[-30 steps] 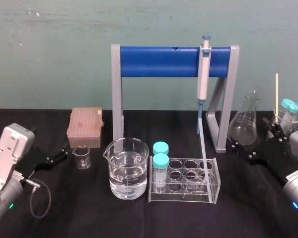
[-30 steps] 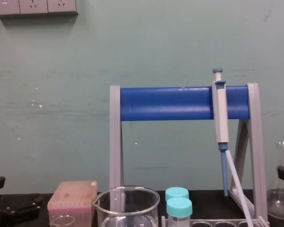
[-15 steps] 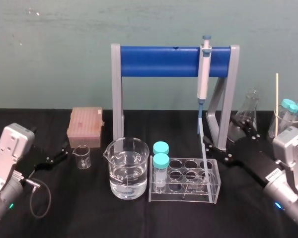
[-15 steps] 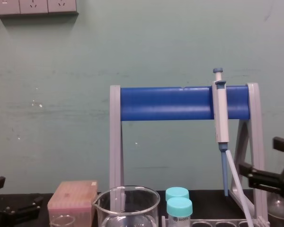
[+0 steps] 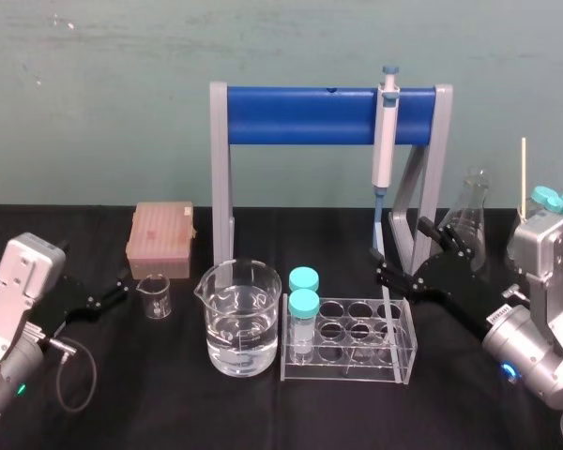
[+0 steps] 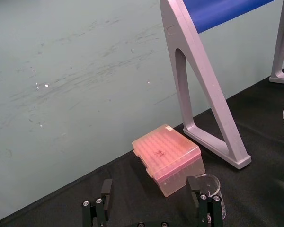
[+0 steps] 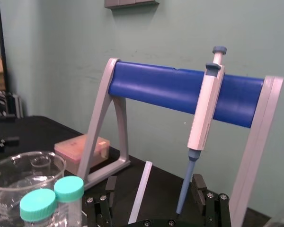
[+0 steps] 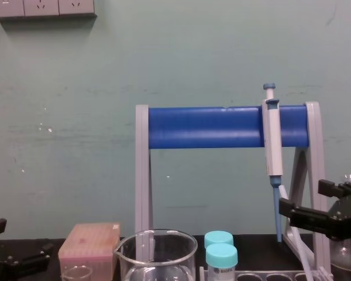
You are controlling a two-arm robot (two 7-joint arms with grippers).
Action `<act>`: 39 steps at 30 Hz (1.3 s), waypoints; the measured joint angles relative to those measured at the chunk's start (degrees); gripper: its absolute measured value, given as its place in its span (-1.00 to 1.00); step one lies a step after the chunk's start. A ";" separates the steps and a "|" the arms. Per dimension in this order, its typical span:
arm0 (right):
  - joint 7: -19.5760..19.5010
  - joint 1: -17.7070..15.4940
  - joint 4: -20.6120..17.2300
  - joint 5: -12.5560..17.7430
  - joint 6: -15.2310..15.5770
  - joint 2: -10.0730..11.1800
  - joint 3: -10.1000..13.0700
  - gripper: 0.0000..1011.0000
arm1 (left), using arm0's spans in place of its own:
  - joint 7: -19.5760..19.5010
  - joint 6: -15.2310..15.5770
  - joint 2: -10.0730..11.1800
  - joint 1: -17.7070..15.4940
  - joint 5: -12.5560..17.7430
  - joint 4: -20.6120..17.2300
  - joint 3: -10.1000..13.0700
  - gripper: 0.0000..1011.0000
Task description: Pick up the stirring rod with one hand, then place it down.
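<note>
Leftward since a moment ago, our right black end effector (image 5: 402,251) now sits, fingers apart, at three o'clock of the thin translucent whitish stirring rod (image 5: 385,300), which leans in the clear plastic tube rack (image 5: 347,367). Our left end effector (image 5: 113,289) rests at nine o'clock, fingers apart.
</note>
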 joint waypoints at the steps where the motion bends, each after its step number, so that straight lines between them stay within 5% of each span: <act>1: 1.07 0.40 0.50 1.23 0.73 -0.42 0.27 0.98 | 0.00 0.00 0.00 0.00 0.00 0.00 0.00 0.98; 14: 9.30 3.22 4.51 9.37 8.92 -3.08 2.06 0.98 | 0.00 0.00 0.00 0.00 0.00 0.00 0.00 0.98; 39: 12.06 4.84 6.77 10.83 13.54 -3.90 2.00 0.98 | 0.00 0.00 0.00 0.00 0.00 0.00 0.00 0.98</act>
